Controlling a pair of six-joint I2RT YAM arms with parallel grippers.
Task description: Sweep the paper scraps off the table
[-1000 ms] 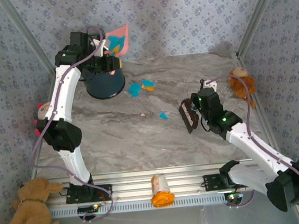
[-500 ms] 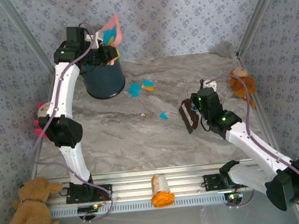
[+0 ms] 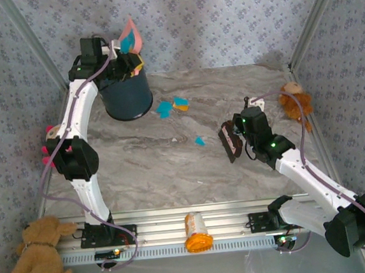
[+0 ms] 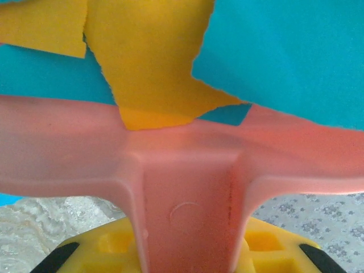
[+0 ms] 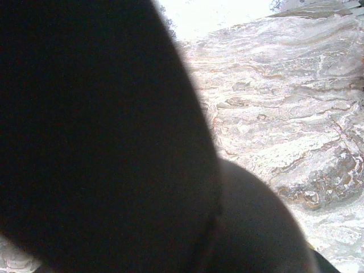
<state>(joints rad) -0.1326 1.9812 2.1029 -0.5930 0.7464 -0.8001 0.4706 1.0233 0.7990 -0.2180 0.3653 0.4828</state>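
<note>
My left gripper (image 3: 117,58) is shut on the handle (image 4: 187,216) of a pink dustpan (image 3: 130,35), held tipped steeply over a dark blue bin (image 3: 128,96) at the back left. Orange-yellow (image 4: 153,74) and turquoise (image 4: 284,57) paper scraps lie in the pan. More paper scraps rest on the table (image 3: 160,170): a turquoise and orange cluster (image 3: 172,105) beside the bin, and one small turquoise piece (image 3: 199,141) mid-table. My right gripper (image 3: 241,134) is shut on a dark brush (image 3: 230,143), just right of that piece. The brush (image 5: 102,142) hides the right fingers.
An orange bottle (image 3: 196,232) lies on the aluminium rail at the near edge. A brown teddy bear (image 3: 39,254) sits at the near left corner, and a small plush toy (image 3: 292,101) sits by the right rail. Patterned walls close in the back and sides.
The left arm has tipped the dustpan from nearly face-on to steeply edge-on above the bin. The right arm and brush have not moved.
</note>
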